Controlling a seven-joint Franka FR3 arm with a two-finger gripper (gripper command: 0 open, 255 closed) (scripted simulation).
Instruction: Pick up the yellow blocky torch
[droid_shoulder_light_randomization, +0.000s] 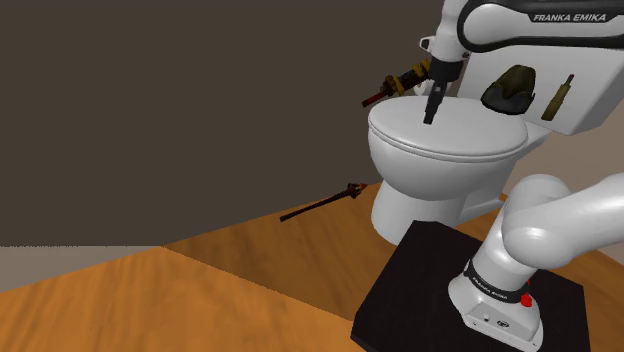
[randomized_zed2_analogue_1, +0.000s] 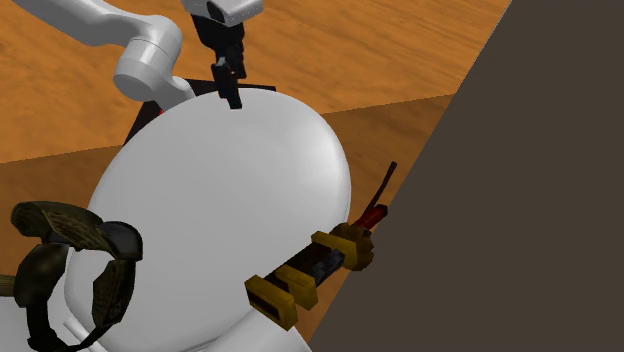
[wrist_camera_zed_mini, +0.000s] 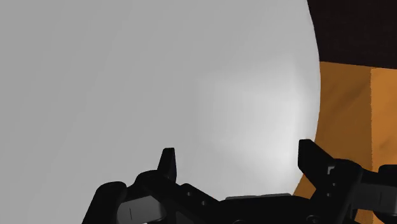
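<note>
- The hand (wrist_camera_zed_mini: 236, 153) is seen with its two black fingers spread apart and nothing clasped between them; it is held close over the white toilet lid (droid_shoulder_light_randomization: 445, 135).
- The yellow blocky torch (randomized_zed2_analogue_1: 305, 270) is laid along the lid's rear edge, on the side toward the dark wall (randomized_zed2_analogue_1: 540, 200), apart from the hand.
- A dark rounded object (droid_shoulder_light_randomization: 510, 88) and a slim stick-like thing (droid_shoulder_light_randomization: 558, 95) are set on the cistern (droid_shoulder_light_randomization: 590, 112) behind the lid.
- A thin dark tool (droid_shoulder_light_randomization: 322, 203) is left on the wooden floor (droid_shoulder_light_randomization: 200, 300) near the toilet's base.
</note>
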